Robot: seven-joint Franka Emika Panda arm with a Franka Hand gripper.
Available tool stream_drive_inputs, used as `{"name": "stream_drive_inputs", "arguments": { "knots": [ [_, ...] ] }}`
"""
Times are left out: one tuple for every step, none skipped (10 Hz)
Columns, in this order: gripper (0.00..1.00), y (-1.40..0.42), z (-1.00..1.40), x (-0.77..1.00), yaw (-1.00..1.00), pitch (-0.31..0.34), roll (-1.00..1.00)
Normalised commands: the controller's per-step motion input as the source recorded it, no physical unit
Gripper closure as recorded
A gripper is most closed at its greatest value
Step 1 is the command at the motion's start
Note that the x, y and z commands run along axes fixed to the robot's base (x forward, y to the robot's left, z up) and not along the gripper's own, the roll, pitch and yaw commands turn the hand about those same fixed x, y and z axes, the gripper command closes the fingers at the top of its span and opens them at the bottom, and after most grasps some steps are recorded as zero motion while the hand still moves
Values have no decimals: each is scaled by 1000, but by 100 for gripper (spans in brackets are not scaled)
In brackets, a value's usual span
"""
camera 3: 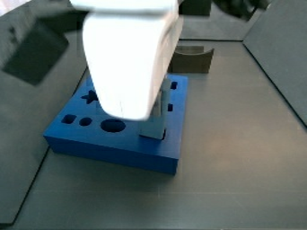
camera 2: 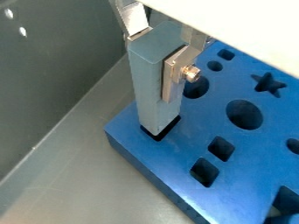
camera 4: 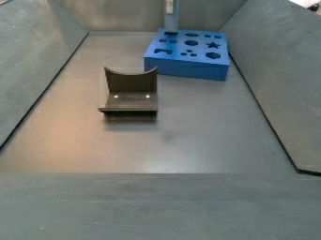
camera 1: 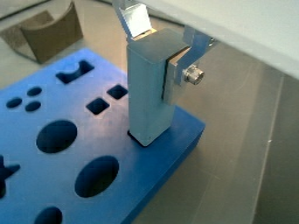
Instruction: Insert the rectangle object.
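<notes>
The rectangle object [camera 1: 152,96] is a slim pale-blue bar standing upright, also seen in a wrist view [camera 2: 156,87]. Its lower end is just above a slot at a corner of the large blue board [camera 1: 163,162] with shaped holes. My gripper [camera 1: 162,45] is shut on the bar's upper part, one silver finger [camera 1: 184,61] on each side; it also shows in a wrist view [camera 2: 156,45]. In a side view the white gripper body [camera 3: 129,63] hides most of the bar [camera 3: 153,128] above the board [camera 3: 108,148]. In a side view only the bar [camera 4: 171,21] and a silver finger on it show above the board [camera 4: 189,67].
A dark olive U-shaped block [camera 4: 128,94] lies on the grey floor apart from the board, also seen in a side view [camera 3: 192,58] and a wrist view [camera 1: 47,35]. Grey sloping walls [camera 4: 38,84] enclose the floor.
</notes>
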Motion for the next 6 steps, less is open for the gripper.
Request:
{"name": "stream_drive_inputs", "arguments": {
  "knots": [
    [100,0,-274,49,66,0,123],
    [100,31,-289,31,0,0,160],
    [100,60,-337,0,0,0,117],
    [100,100,-480,-117,-100,-50,31],
    [100,43,-691,-137,-66,-120,17],
    [100,0,-897,-217,0,-199,-7]
  ]
}}
